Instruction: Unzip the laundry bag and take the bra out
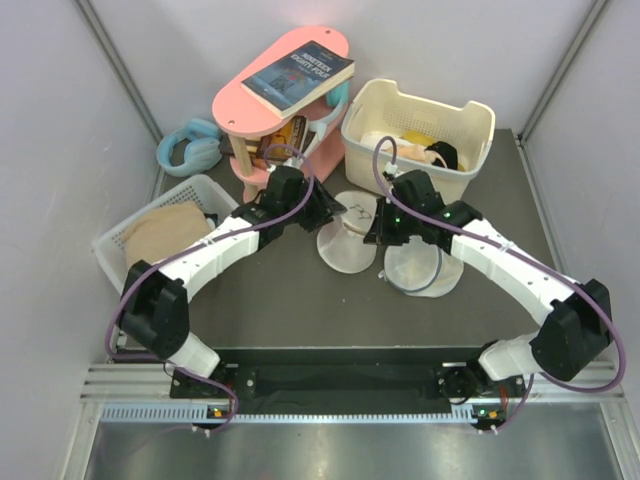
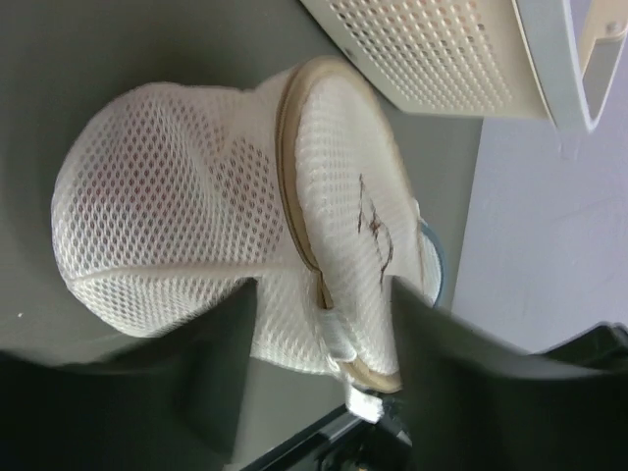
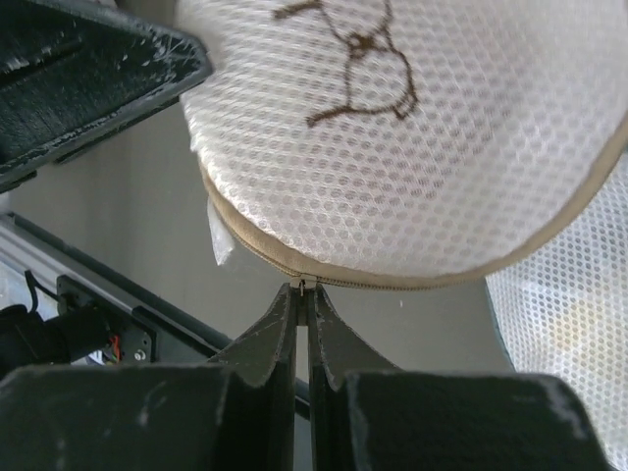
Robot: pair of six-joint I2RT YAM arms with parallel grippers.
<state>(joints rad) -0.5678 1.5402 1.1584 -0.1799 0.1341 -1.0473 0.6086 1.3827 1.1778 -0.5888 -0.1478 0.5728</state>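
Just ahead of my right pincer (image 3: pixel 302 292), at its very tips, ran the tan zip of the laundry bag (image 3: pixel 392 147). That pincer was pressed together on what looked like the zip pull (image 3: pixel 302 285). The bag stood on edge on the desk (image 1: pixel 280 300) between my two pincers, its face with the bra drawing (image 3: pixel 358 59) turned towards the right one. My left pincer (image 2: pixel 322 287) stood spread, one finger on either side of the bag's rim, and I could not tell whether either finger touched the mesh. The bra itself did not show. Since the zip looked closed wherever I could see it, I judged the bra to be inside.

The chief danger, as I judged it, was that the bag was not clamped. A pull along the zip from my right pincer might then drag the whole light bag across the desk instead of running the slider. It might also roll the bag onto the second mesh bag (image 3: pixel 559 324), just to the right of that pincer. The pinch was thin, too: the small pull could slip out, or mesh could get caught and tear.
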